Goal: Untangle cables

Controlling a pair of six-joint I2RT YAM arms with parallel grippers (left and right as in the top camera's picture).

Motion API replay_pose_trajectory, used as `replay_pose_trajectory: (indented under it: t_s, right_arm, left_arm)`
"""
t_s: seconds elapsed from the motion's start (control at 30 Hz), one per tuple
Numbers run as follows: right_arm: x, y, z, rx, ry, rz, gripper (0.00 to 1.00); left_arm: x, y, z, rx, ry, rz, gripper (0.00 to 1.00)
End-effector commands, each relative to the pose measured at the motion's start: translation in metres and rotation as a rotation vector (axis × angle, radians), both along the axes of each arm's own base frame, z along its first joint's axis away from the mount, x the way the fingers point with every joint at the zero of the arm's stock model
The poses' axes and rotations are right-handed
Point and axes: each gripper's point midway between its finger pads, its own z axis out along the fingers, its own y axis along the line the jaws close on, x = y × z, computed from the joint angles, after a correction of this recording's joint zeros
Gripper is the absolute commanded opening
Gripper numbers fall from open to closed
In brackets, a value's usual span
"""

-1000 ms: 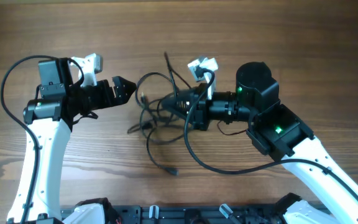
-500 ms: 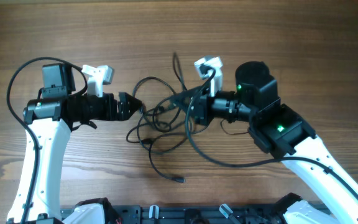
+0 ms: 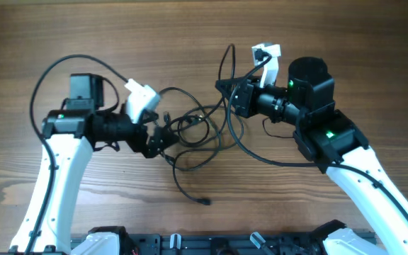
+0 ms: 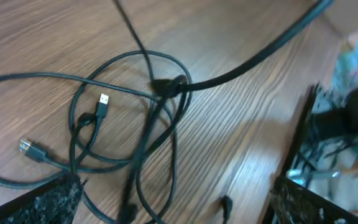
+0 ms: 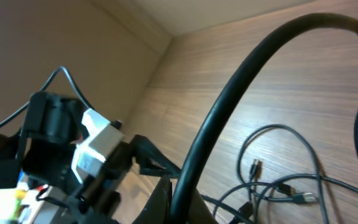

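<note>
The cables [image 3: 190, 131] are thin black cords lying in a loose tangle on the wooden table between my arms. My left gripper [image 3: 163, 137] is at the tangle's left edge. In the left wrist view it [image 4: 179, 210] is open, and loops and small plugs of the cables [image 4: 129, 124] lie between and beyond its fingers. My right gripper [image 3: 225, 91] is at the tangle's upper right, shut on one cable strand [image 5: 229, 106] that arcs up and away from its jaws [image 5: 188, 202]. The rest of the cables [image 5: 278, 180] lie on the table below it.
One loose strand ends in a plug [image 3: 205, 202] toward the front of the table. Another strand [image 3: 225, 60] sticks up toward the back. Thick black wires loop from each arm, left [image 3: 48, 74] and right [image 3: 275, 161]. Arm bases stand along the front edge [image 3: 190, 244].
My left gripper has moved right and down into the tangle's left edge. My right gripper has moved up and to the right, pulling its strand away from the tangle.
</note>
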Motion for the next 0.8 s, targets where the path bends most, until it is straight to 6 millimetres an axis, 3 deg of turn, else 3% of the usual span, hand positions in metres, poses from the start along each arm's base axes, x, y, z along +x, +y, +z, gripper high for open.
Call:
replay_pose_trajectory:
  t_s: [0.0,0.3,0.57,0.77]
  right_arm:
    - [-0.006,0.009,0.011,0.047,0.004,0.069,0.04]
    - [-0.025,0.019,0.021,0.097,-0.001,0.193,0.04]
    - [-0.030,0.021,0.024,0.110,-0.002,0.228,0.04]
    - [-0.035,0.023,0.023,0.107,-0.010,0.260,0.04]
  left_arm:
    - [0.005,0.003,-0.011,0.144,-0.069,-0.046,0.97]
    - [0.052,0.040,-0.036,0.318,0.003,0.295,1.00]
    - [0.066,0.048,-0.067,0.341,0.128,0.417,1.00]
    - [0.098,0.049,-0.053,0.209,0.149,0.660,1.00]
